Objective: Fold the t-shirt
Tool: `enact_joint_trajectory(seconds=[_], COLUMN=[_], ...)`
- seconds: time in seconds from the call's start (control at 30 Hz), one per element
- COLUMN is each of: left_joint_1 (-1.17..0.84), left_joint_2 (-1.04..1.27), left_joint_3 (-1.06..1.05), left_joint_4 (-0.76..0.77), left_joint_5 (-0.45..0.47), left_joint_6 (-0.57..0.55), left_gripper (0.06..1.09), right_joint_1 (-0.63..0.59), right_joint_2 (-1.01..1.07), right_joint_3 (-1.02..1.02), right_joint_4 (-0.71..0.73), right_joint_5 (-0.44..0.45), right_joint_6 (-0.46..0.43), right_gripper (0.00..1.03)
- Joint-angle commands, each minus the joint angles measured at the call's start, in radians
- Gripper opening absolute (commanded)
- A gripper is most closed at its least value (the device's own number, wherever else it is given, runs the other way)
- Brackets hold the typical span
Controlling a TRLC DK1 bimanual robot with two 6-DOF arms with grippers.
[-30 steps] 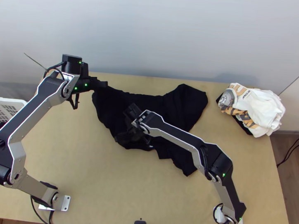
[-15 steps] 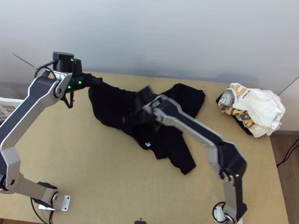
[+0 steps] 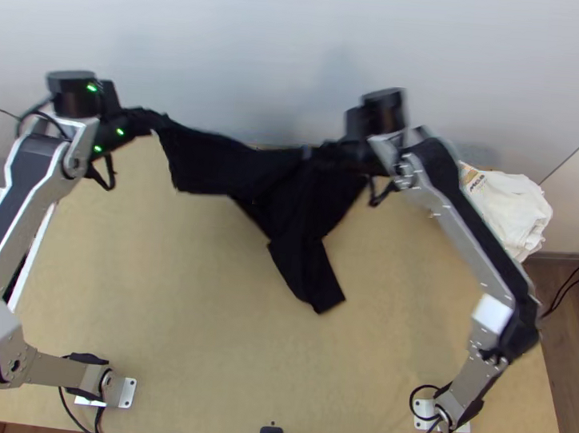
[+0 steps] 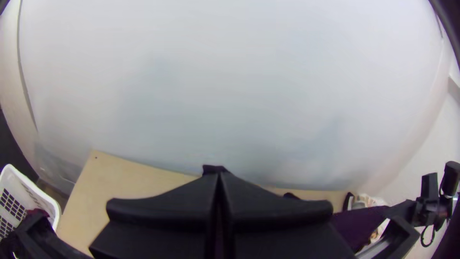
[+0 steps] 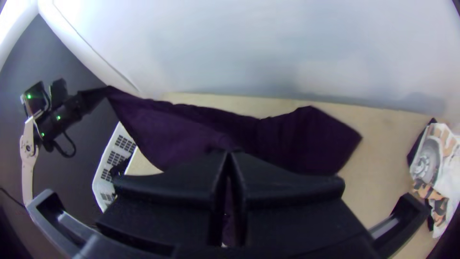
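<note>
Above the pale wooden worktop (image 3: 162, 311), my left end effector (image 3: 151, 121) and right end effector (image 3: 319, 151) pinch the limp black cloth t-shirt (image 3: 217, 165).

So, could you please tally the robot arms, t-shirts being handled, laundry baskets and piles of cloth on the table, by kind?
Silver-and-black jointed robot arms: 2
Black fabric t-shirt: 1
White slotted laundry basket: 1
Mostly white printed cloth pile: 1
Total: 5
</note>
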Motion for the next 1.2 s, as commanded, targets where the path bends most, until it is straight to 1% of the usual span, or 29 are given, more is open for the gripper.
enact_joint_trajectory(seconds=[0.0, 0.13, 0.3, 0.37, 0.43, 0.5, 0.63, 0.73, 0.87, 0.97, 1.1, 1.17], left_joint_1=[0.032, 0.039, 0.027, 0.012, -0.007, -0.036, -0.106, -0.116, -0.116, -0.116, -0.126, -0.162], left_joint_2=[-0.038, -0.048, -0.07, -0.085, -0.105, -0.14, -0.203, -0.252, -0.312, -0.35, -0.386, -0.395], left_joint_3=[0.171, 0.309, 0.461, 0.506, 0.538, 0.542, 0.542, 0.541, 0.541, 0.541, 0.527, 0.489], left_joint_4=[-0.047, -0.091, -0.1, -0.109, -0.102, -0.071, -0.017, -0.011, -0.014, -0.04, -0.12, -0.168], left_joint_5=[-0.064, -0.096, -0.144, -0.159, -0.196, -0.236, -0.325, -0.337, -0.354, -0.354, -0.345, -0.338], left_joint_6=[-0.007, -0.003, 0.03, 0.036, 0.04, 0.088, 0.191, 0.205, 0.203, 0.205, 0.198, 0.178], left_gripper=[0.09, 0.09, 0.09, 0.09, 0.09, 0.09, 0.09, 0.09, 0.09, 0.09, 0.09, 0.09], right_joint_1=[-0.069, -0.098, -0.086, -0.06, -0.02, 0.032, 0.112, 0.169, 0.226, 0.269, 0.301, 0.301], right_joint_2=[-0.11, -0.148, -0.225, -0.253, -0.279, -0.3, -0.334, -0.374, -0.398, -0.423, -0.468, -0.491], right_joint_3=[0.131, 0.221, 0.229, 0.229, 0.227, 0.226, 0.212, 0.165, 0.157, 0.157, 0.138, 0.111], right_joint_4=[-0.06, -0.077, -0.055, -0.034, -0.002, 0.029, 0.077, 0.152, 0.195, 0.202, 0.166, 0.113], right_joint_5=[0.109, 0.198, 0.333, 0.394, 0.463, 0.535, 0.644, 0.716, 0.785, 0.816, 0.847, 0.847], right_joint_6=[0.0, -0.032, -0.142, -0.188, -0.25, -0.31, -0.399, -0.486, -0.577, -0.63, -0.641, -0.598], right_gripper=[0.03, 0.03, 0.03, 0.03, 0.03, 0.03, 0.03, 0.03, 0.03, 0.03, 0.03, 0.03])
